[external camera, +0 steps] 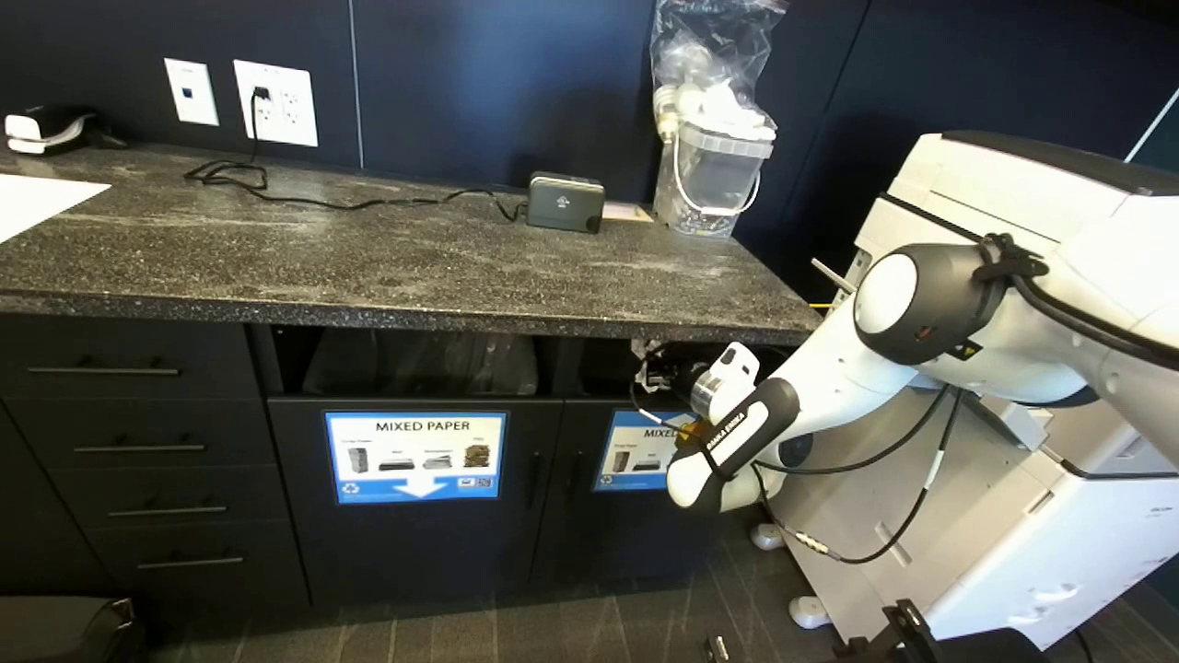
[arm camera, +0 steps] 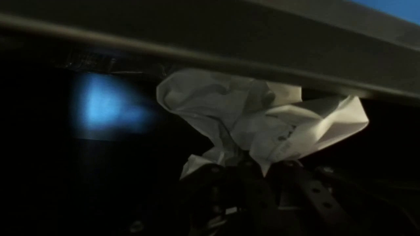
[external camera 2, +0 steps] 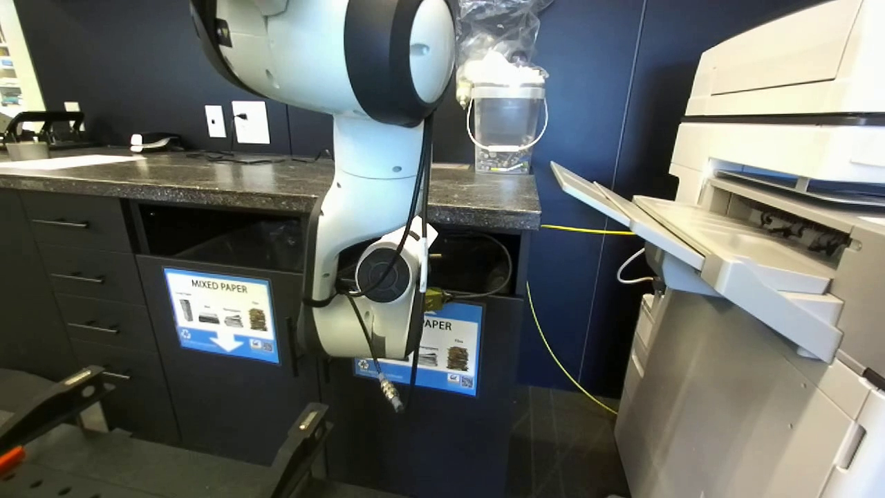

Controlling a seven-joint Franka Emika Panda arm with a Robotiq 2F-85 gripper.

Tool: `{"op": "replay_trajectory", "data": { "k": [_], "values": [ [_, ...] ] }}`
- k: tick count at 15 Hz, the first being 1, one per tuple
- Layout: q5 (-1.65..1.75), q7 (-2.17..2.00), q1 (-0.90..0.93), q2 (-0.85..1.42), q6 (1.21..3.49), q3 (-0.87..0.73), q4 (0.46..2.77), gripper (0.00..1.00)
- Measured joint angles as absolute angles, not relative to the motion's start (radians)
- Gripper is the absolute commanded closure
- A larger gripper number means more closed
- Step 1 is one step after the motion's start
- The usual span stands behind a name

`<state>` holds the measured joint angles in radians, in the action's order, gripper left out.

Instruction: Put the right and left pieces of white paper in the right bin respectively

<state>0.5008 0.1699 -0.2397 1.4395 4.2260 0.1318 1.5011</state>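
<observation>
A crumpled white paper with dark print fans out from the tips of my gripper, which is shut on it in the wrist view. Whether it is the right or left piece, I cannot tell; the other piece is out of view. In both exterior views the arm's end reaches into the opening above the right bin, whose dark front carries a blue-edged sign, partly covered by the arm. The hand is mostly hidden by the arm and the dark opening. The paper touches or passes behind a long edge; which is unclear.
The stone counter overhangs the openings. The left bin has a MIXED PAPER sign. A bucket with a plastic bag, a small dark box and a white sheet lie on top. The printer stands at right.
</observation>
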Motion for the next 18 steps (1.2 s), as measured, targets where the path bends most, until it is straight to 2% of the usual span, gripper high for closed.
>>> {"op": "replay_trajectory", "data": {
  "k": [4,5,6,14,15,18],
  "values": [
    [0.536,0.135,-0.239,1.491,4.223,0.137,1.42,0.91],
    [0.542,0.137,-0.248,1.49,4.218,0.149,1.418,0.8],
    [0.551,0.139,-0.259,1.488,4.21,0.167,1.413,0.64],
    [0.578,0.092,-0.258,1.484,4.215,0.149,1.404,0.05],
    [0.581,0.092,-0.261,1.484,4.213,0.152,1.404,0.01],
    [0.58,0.046,-0.244,1.484,4.208,0.119,1.403,0.0]
  ]
}}
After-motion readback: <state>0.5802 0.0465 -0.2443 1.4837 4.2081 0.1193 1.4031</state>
